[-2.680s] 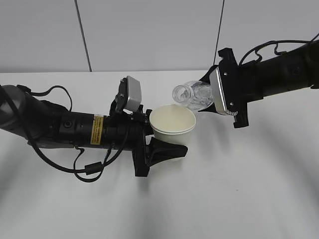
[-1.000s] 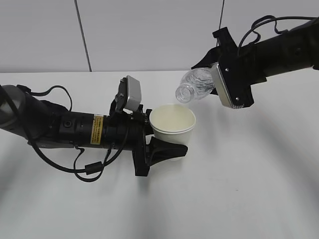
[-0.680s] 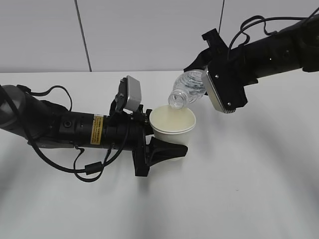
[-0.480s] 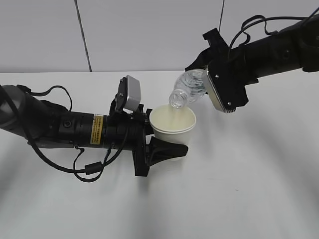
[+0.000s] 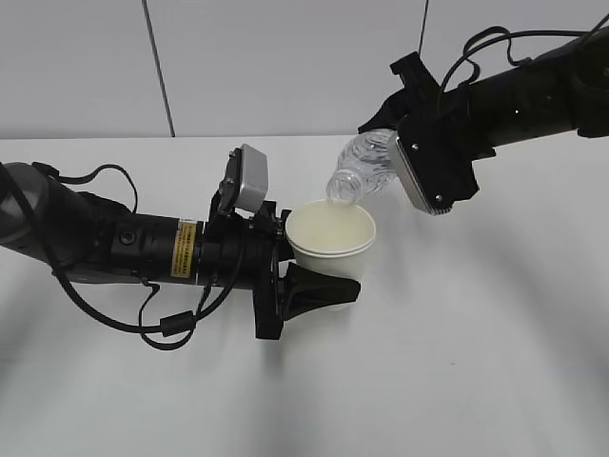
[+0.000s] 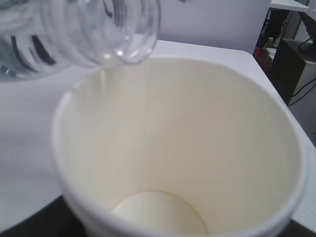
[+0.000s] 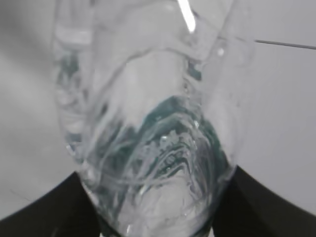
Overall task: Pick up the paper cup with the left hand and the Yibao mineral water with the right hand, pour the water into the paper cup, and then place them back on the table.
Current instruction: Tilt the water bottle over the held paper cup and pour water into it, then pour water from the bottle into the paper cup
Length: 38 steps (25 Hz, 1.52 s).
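From the room, the left hand (image 5: 309,271) lies stretched low along the table (image 5: 457,362), its jaws clamped round the upright paper cup (image 5: 330,238). The right hand (image 5: 400,162) reaches in from above right, closed on the Yibao mineral water (image 5: 362,167), tipped neck-down over the cup's rim. At the left wrist, the bottle mouth (image 6: 131,29) hangs over the cup's (image 6: 173,148) far rim. At the right wrist, the bottle (image 7: 148,123) fills the view between dark fingers (image 7: 49,207).
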Available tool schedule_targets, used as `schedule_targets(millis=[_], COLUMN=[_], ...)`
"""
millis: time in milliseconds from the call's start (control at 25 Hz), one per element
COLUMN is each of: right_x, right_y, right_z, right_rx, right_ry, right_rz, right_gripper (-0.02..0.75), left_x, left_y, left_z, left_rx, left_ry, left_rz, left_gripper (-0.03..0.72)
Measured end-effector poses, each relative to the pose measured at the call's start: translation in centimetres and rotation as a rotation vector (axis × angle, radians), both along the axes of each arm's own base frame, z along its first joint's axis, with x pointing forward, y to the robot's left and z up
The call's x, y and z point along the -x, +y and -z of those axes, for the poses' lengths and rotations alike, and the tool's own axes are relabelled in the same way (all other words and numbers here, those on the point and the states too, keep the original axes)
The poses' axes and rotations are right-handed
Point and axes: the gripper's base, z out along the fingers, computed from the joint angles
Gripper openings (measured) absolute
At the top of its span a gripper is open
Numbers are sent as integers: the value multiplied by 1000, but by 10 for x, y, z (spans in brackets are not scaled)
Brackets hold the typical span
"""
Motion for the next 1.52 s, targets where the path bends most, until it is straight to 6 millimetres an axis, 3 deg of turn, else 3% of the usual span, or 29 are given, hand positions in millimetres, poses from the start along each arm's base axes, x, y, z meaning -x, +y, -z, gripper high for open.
schedule_targets(millis=[1520], right_x=[0], right_y=[4], right_z=[-1], right_rx=[98], right_ry=[-77], right_rz=[-63], right_gripper=[446], left_x=[-3], left_y=[1], left_z=[4], left_rx=[-43], left_ry=[39], left_rz=[-39], left_gripper=[412])
